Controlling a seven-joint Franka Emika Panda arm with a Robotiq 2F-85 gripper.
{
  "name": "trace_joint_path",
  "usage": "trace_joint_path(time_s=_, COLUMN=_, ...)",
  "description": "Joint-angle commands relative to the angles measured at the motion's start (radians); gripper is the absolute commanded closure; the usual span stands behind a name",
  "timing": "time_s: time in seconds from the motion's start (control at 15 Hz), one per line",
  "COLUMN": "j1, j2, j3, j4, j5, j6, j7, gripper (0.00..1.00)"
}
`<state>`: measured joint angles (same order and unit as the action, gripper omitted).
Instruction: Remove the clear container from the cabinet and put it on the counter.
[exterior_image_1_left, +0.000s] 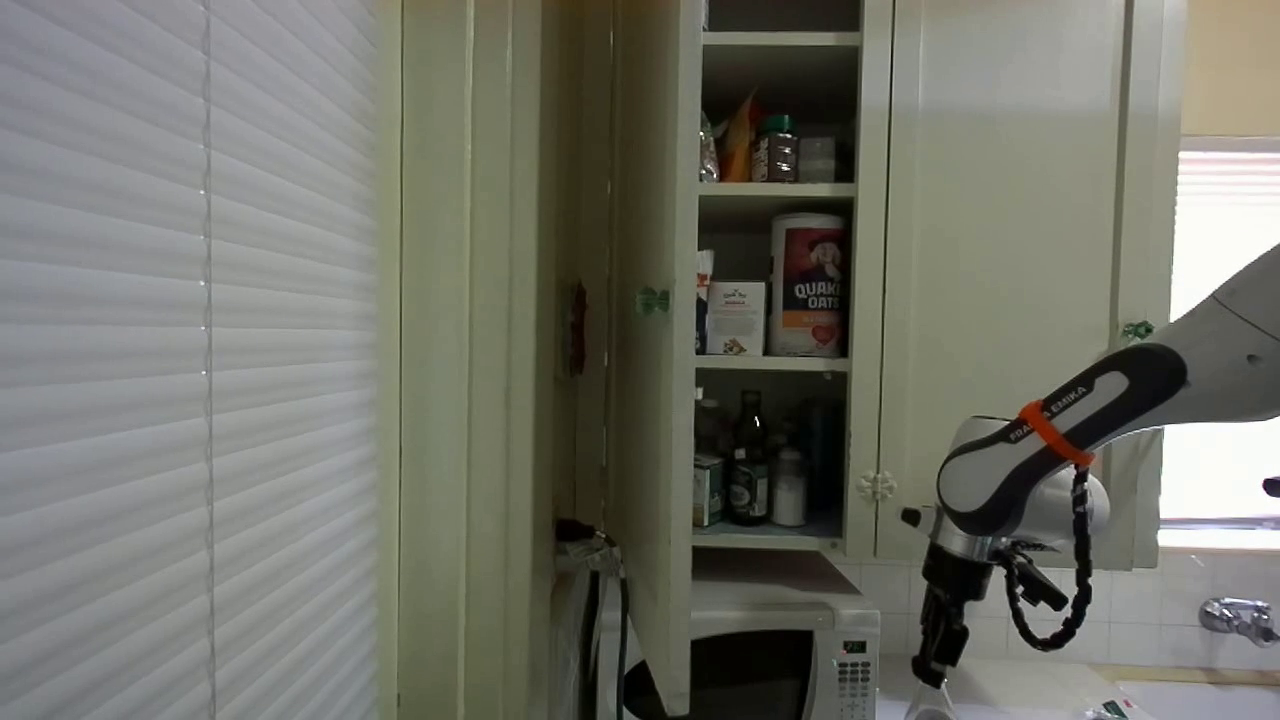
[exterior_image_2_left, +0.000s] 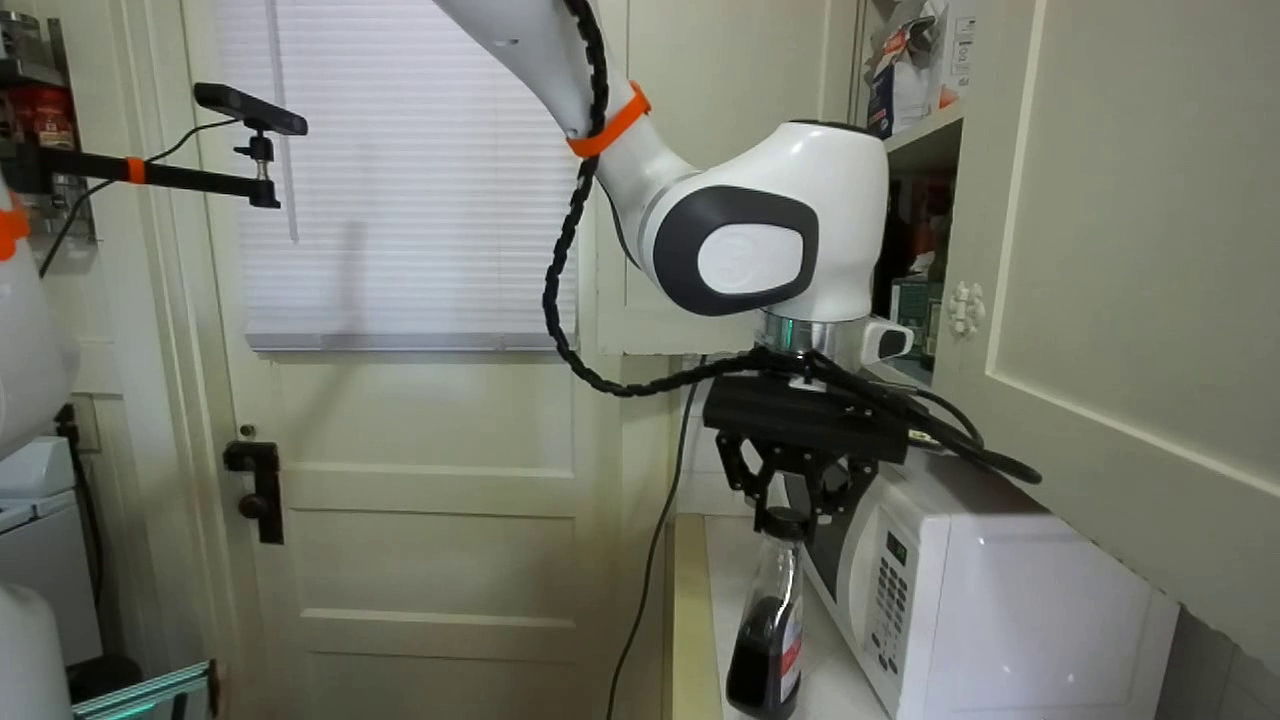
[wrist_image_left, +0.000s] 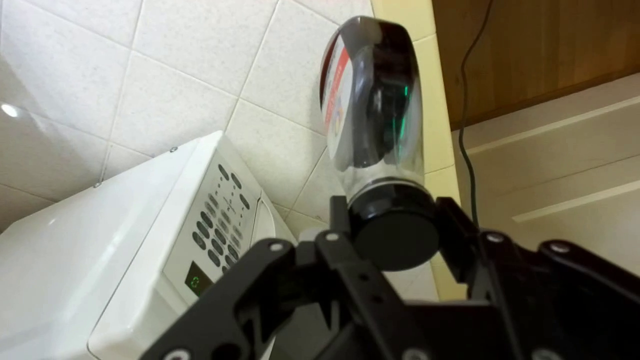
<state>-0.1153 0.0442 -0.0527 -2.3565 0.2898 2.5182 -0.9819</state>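
Observation:
The clear container is a transparent bottle with dark contents, a black cap and a red and white label. My gripper is shut on its cap, with one finger on each side. The bottle hangs slightly tilted over the counter; I cannot tell whether its base touches. In the wrist view the bottle points away from the gripper, above the tiled counter. In an exterior view only the bottle's top shows below the gripper. The cabinet stands open above, its shelves holding jars, boxes and bottles.
The white microwave stands on the counter beside the bottle, under the cabinet. The open cabinet door juts out in front of the microwave. A yellow counter edge runs close to the bottle. A tap is at far right.

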Motion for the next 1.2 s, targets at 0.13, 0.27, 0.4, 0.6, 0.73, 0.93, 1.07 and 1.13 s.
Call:
trace_joint_path(time_s=0.13, j1=0.000, j2=0.015, j3=-0.007, j4=-0.012, j5=-0.004, j6=0.040, j7=0.012, gripper=0.79)
trace_joint_path(time_s=0.27, j1=-0.008, j2=0.030, j3=-0.011, j4=-0.023, j5=0.003, j6=0.076, j7=0.013, gripper=0.79)
trace_joint_path(time_s=0.4, j1=-0.018, j2=0.047, j3=-0.013, j4=-0.030, j5=0.020, j6=0.120, j7=0.023, gripper=0.79)
trace_joint_path(time_s=0.6, j1=-0.037, j2=0.074, j3=-0.017, j4=-0.030, j5=0.020, j6=0.174, j7=0.063, gripper=0.79)
trace_joint_path(time_s=0.73, j1=-0.053, j2=0.086, j3=-0.012, j4=-0.027, j5=0.041, j6=0.198, j7=0.083, gripper=0.79)
trace_joint_path(time_s=0.93, j1=-0.073, j2=0.111, j3=-0.003, j4=-0.022, j5=0.075, j6=0.246, j7=0.110, gripper=0.79)
trace_joint_path(time_s=1.07, j1=-0.081, j2=0.130, j3=-0.005, j4=-0.021, j5=0.068, j6=0.281, j7=0.146, gripper=0.79)
trace_joint_path(time_s=1.13, j1=-0.085, j2=0.143, j3=-0.007, j4=-0.021, j5=0.058, j6=0.305, j7=0.168, gripper=0.79)
